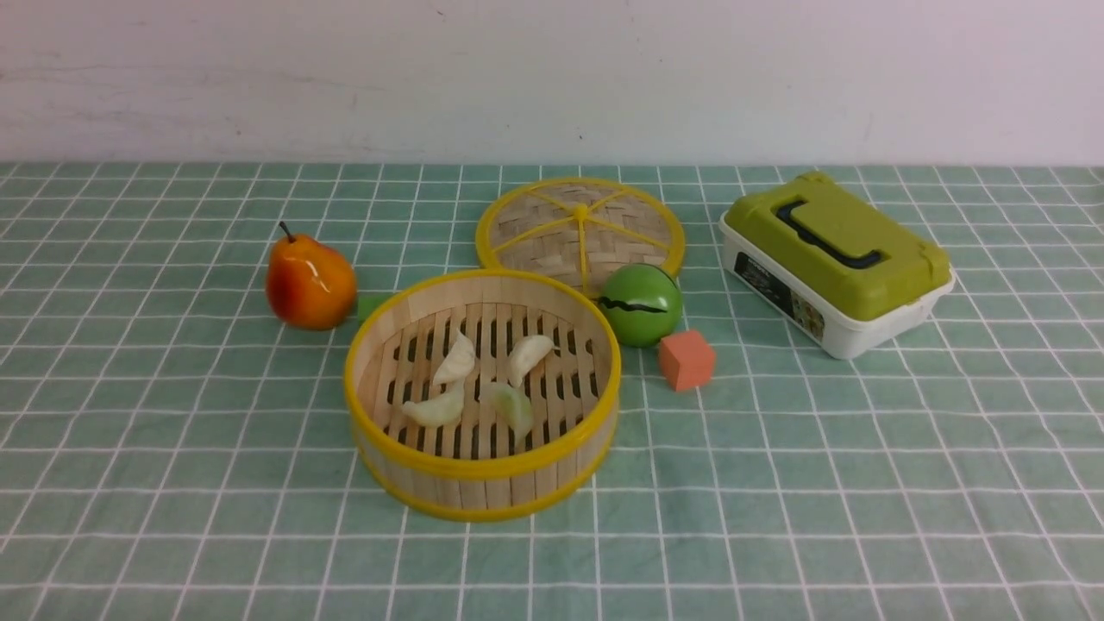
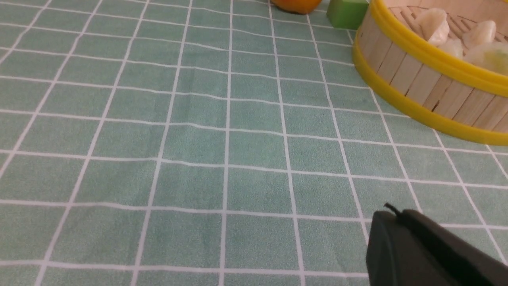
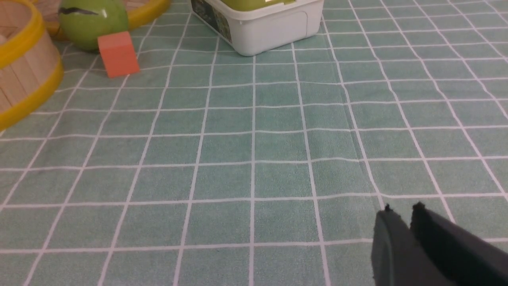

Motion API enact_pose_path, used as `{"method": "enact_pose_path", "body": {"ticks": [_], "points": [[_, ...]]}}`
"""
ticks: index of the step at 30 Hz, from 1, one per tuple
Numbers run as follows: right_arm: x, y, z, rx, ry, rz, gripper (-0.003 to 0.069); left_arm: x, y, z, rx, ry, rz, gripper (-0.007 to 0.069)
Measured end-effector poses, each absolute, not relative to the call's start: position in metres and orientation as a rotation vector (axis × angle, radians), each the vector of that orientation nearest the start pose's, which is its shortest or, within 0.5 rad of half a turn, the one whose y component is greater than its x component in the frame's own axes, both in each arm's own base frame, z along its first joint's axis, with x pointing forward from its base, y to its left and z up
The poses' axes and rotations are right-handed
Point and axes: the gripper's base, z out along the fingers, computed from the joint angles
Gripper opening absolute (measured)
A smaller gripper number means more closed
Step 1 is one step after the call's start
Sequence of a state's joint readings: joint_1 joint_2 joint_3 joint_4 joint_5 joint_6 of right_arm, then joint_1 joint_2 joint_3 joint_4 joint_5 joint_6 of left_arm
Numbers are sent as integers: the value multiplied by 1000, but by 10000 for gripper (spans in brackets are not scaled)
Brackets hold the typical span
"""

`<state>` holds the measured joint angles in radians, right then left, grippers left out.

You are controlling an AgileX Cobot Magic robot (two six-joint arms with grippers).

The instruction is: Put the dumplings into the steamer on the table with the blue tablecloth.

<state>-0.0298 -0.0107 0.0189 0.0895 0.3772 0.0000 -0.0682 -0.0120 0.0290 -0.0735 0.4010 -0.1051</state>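
The steamer (image 1: 483, 470) stands mid-table on the blue tablecloth (image 1: 172, 448), and several pale dumplings (image 1: 454, 360) lie on its slatted floor. Neither arm shows in the front view. In the left wrist view my left gripper (image 2: 397, 212) hovers over bare cloth with its dark fingers pressed together and empty; the steamer (image 2: 416, 85) with dumplings (image 2: 436, 28) lies some way off. In the right wrist view my right gripper (image 3: 401, 208) hangs over bare cloth, a narrow gap between its tips and nothing in it. The steamer's wall (image 3: 24, 79) shows at that view's edge.
A pear (image 1: 309, 280) and a small green cube (image 1: 371, 304) sit left of the steamer. Behind it lies the woven lid (image 1: 580, 226). To its right are a green ball (image 1: 640, 304), an orange cube (image 1: 686, 359) and a green-lidded white box (image 1: 835, 259).
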Motion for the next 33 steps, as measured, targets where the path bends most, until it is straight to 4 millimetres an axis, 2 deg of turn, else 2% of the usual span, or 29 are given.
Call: {"method": "enact_pose_path", "body": {"ticks": [33], "points": [[52, 1, 174, 83, 1866, 68, 111, 51, -6, 168, -80, 1904, -191, -14]]}}
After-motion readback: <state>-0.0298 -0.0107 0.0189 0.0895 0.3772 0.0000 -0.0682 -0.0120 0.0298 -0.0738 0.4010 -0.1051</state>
